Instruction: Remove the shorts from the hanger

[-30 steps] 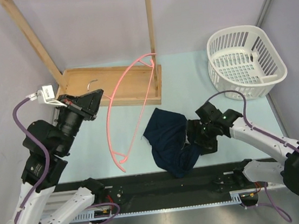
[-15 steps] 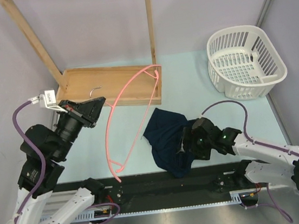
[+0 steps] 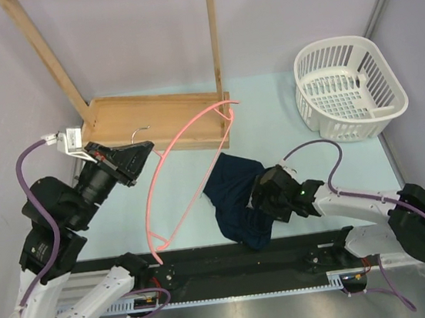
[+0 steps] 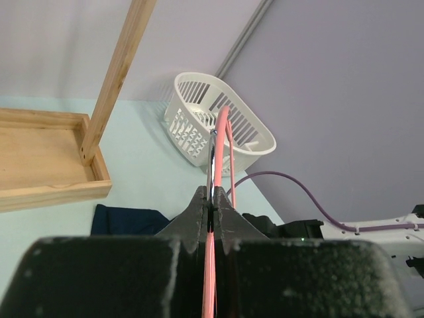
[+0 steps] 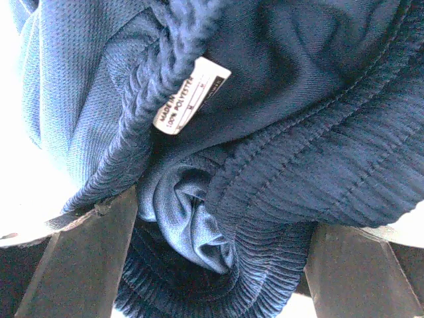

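The hanger [image 3: 185,126], a thin pink curve with a small metal hook, hangs in the air off the rack, and my left gripper [image 3: 144,147] is shut on it near the hook. In the left wrist view the fingers [image 4: 199,211] pinch the pink wire of the hanger [image 4: 222,132]. The shorts [image 3: 234,190], dark navy, lie crumpled on the table, apart from the hanger. My right gripper [image 3: 261,199] is pushed into their right edge. In the right wrist view its jaws stand wide open [image 5: 218,265], with the shorts' bunched waistband [image 5: 265,165] lying between the fingers [image 5: 86,265].
The light wooden rack frame and its tray base [image 3: 113,109] stand at the back left. A white basket [image 3: 393,110] sits at the back right and shows in the left wrist view as well [image 4: 248,129]. Grey walls close in both sides.
My right gripper has slid left and lower into the shorts. The left gripper has swung the hanger, so its far end has dropped and moved right.
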Tool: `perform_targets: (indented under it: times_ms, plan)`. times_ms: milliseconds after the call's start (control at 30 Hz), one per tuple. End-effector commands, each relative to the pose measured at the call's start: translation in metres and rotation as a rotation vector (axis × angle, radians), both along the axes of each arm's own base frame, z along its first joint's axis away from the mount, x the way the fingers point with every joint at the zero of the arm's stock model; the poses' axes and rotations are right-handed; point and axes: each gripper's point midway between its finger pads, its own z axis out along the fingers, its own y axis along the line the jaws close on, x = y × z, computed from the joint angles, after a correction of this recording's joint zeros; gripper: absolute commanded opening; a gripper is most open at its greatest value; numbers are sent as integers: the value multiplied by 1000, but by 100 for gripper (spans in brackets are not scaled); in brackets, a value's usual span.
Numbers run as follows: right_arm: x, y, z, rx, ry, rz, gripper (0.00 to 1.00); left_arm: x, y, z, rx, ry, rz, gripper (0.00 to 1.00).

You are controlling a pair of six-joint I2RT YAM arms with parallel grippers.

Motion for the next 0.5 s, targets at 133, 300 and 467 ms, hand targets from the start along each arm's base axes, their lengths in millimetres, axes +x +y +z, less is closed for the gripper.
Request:
perform_targets:
  times_ms: [133, 300, 467]
  plan:
    - [21, -13, -30, -204, -24, -79, 99, -14, 8, 24, 30, -95, -12, 0]
    - [24, -4, -39, -214, -33, -35, 66, -14, 10, 27, 46, -105, -5, 0]
    - [41, 18, -21, -139, -128, 20, 29, -13, 13, 26, 42, -101, 13, 0]
